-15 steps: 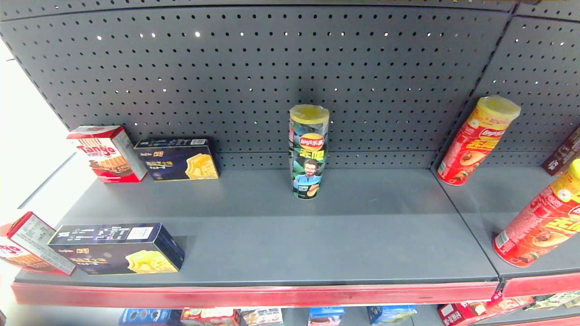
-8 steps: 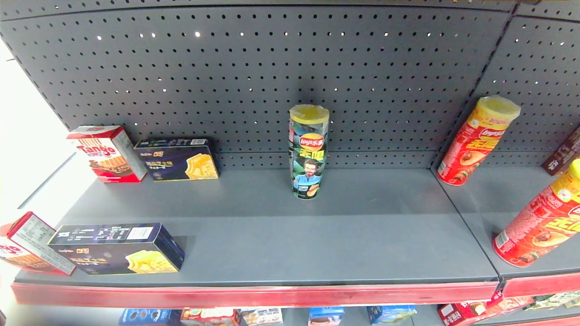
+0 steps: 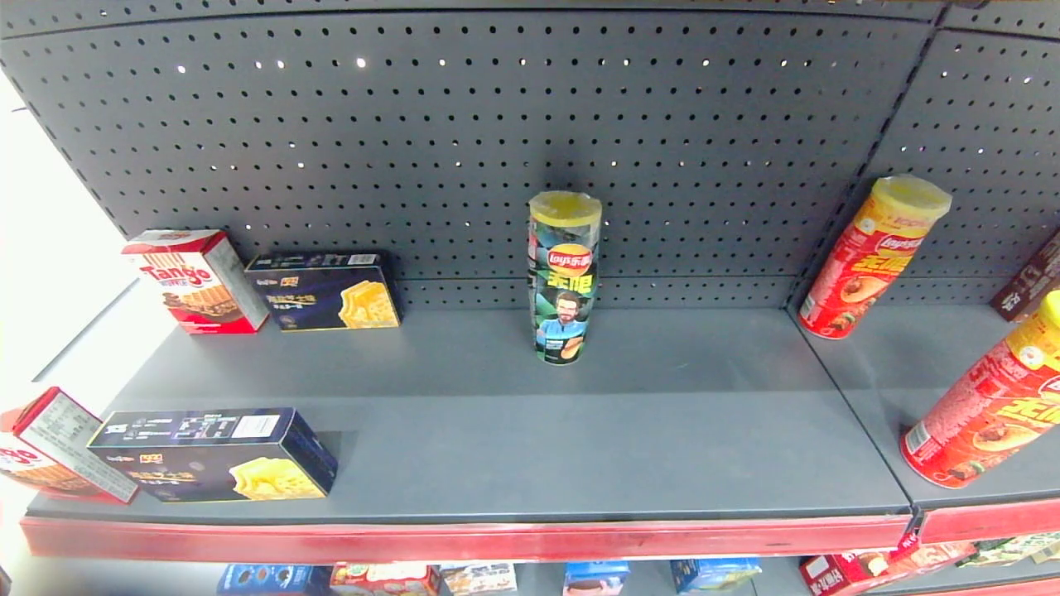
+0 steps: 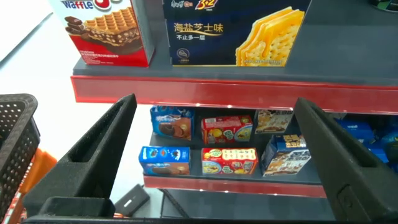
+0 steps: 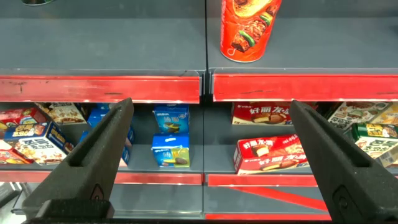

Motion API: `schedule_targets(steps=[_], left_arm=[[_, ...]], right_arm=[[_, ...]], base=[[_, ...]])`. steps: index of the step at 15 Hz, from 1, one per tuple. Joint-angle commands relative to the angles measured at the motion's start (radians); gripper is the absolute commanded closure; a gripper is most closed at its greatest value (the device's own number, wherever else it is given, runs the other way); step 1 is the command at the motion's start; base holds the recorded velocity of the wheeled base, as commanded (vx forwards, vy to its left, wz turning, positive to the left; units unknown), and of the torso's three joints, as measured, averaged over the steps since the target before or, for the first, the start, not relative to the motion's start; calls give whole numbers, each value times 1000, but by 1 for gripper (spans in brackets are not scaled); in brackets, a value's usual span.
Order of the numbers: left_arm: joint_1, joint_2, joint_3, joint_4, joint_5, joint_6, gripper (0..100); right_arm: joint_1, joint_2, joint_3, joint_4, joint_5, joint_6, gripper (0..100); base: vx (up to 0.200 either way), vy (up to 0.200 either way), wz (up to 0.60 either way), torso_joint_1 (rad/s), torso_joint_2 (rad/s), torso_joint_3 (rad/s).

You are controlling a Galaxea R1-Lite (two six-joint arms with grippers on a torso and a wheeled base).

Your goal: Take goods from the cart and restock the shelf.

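Nothing has shifted on the dark grey metal shelf [image 3: 497, 447]. The left gripper [image 4: 214, 158] and right gripper [image 5: 208, 155] are held spread and empty, so restocking is judged stalled.

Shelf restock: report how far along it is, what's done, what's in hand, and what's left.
Done: a green chip can stands at the back of the shelf, with red chip cans to its right and boxes to its left. In hand: nothing; the left gripper and right gripper are open and empty. Left: most of the board is bare, so restocking looks barely begun.
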Motion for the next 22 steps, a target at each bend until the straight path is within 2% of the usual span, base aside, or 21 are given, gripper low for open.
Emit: schedule_targets(steps=[1,2,12,22], left_arm=[[0,0,0,-1,0,-1,0],[0,0,0,-1,0,-1,0],[0,0,0,-1,0,-1,0],[0,0,0,-1,-5,1,0]], right_arm=[[0,0,0,0,0,0,0],[0,0,0,0,0,0,0],[0,0,0,-1,0,0,0],[0,0,0,0,-1,0,0]], base=[[0,0,0,0,0,0],[0,0,0,0,0,0],[0,0,600,3,3,2],[0,0,0,0,0,0]])
